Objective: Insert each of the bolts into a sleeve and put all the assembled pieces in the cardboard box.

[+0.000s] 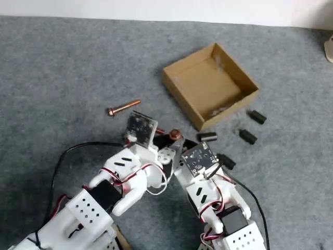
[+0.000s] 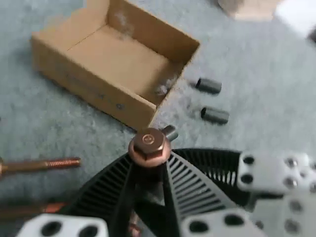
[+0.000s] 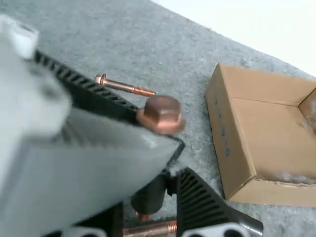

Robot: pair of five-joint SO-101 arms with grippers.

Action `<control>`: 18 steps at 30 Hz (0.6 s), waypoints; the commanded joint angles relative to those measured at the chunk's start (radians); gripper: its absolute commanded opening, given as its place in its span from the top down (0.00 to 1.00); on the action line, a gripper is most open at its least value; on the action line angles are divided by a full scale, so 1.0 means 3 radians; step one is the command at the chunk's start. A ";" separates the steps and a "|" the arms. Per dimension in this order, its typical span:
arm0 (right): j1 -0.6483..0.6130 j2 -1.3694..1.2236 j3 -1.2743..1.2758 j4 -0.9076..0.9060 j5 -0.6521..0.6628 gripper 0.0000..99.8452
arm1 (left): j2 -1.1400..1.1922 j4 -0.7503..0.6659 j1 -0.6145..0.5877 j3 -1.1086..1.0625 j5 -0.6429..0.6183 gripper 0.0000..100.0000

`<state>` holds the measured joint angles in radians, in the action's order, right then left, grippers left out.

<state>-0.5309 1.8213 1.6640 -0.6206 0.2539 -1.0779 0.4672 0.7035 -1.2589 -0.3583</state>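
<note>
Box (image 1: 181, 101) top open, free from above. Left gripper (image 2: 149, 163) and right gripper (image 3: 153, 202) crowded together just before box near corner, held bolt (image 2: 149, 143) upright between them, blocking low passage there. Loose bolt (image 1: 124, 108) apart on carpet (image 1: 62, 67), free room all round. Sleeves (image 1: 256, 116) scattered near box right wall; nearest sleeve (image 1: 225, 160) seemingly touching right arm.

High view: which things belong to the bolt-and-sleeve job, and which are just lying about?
Job: held bolt; held sleeve; loose bolt; loose sleeves; cardboard box.
Lying about: beige object at the right edge; black cable beside the arms.
</note>
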 commanded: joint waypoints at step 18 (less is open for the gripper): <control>0.0371 0.0023 -0.0171 0.0013 -0.0020 0.99 | -0.0043 0.1442 -0.0667 0.0018 0.0199 0.54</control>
<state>-0.4941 1.8197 1.6640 -0.6268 0.2601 -1.0917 0.7787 0.5178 -1.2497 -0.3076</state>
